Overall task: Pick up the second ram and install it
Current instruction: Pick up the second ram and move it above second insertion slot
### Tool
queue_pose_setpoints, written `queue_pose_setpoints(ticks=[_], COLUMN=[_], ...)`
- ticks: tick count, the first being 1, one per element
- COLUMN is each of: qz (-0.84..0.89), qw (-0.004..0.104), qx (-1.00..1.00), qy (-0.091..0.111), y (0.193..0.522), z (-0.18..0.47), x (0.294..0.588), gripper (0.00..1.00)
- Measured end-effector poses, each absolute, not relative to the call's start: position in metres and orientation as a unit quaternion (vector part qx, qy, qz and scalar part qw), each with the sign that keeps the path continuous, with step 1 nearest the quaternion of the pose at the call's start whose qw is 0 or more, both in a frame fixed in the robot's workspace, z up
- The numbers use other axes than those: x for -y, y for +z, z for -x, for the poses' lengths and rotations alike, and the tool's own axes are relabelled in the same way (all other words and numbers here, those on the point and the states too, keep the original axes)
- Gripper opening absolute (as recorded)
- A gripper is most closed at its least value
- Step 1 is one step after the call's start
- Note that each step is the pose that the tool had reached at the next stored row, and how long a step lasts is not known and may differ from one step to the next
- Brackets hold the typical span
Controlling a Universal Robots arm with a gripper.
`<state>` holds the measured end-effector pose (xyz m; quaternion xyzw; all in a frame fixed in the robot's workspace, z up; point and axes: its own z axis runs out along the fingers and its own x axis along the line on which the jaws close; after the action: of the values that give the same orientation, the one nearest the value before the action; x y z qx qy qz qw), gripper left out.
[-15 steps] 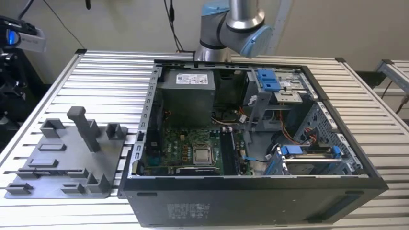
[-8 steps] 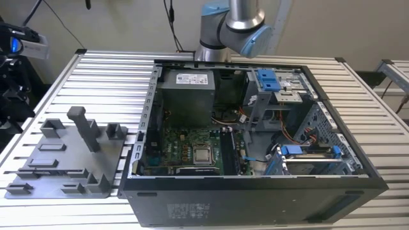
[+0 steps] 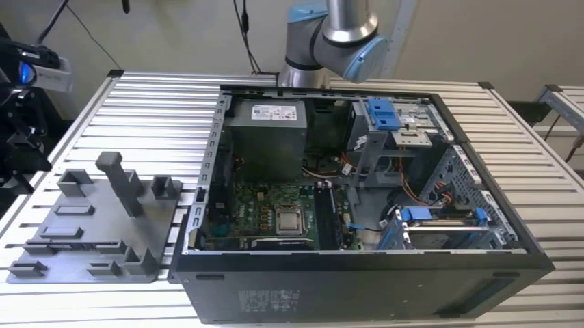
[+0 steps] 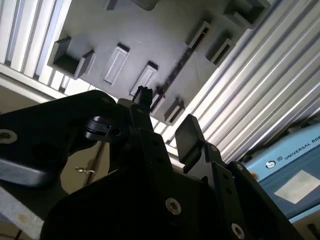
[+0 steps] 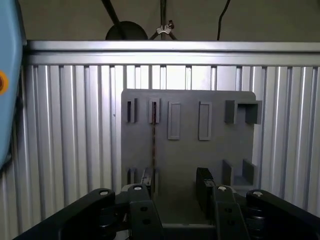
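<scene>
Standing on edge in a slot of the grey holder tray (image 5: 190, 160), the second ram (image 5: 153, 140) is untouched (a thin dark line in the first wrist view). My end effector (image 5: 175, 175) hovers over it, partly open and empty. I judge that pick-up and seating in the computer case (image 3: 365, 273) both remain.

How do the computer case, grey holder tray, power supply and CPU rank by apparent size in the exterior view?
1. computer case
2. grey holder tray
3. power supply
4. CPU
The power supply sits farther back, so its rank is unsure.
</scene>
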<state>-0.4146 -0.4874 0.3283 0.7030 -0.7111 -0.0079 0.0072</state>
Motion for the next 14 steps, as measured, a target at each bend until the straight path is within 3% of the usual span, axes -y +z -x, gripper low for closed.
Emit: queue_pose_setpoints(ticks=[14], qz=[-0.703], qw=[0.007], qx=[0.711], qy=[-0.008], y=[0.305], z=[0.415], x=[0.487], gripper=[0.48])
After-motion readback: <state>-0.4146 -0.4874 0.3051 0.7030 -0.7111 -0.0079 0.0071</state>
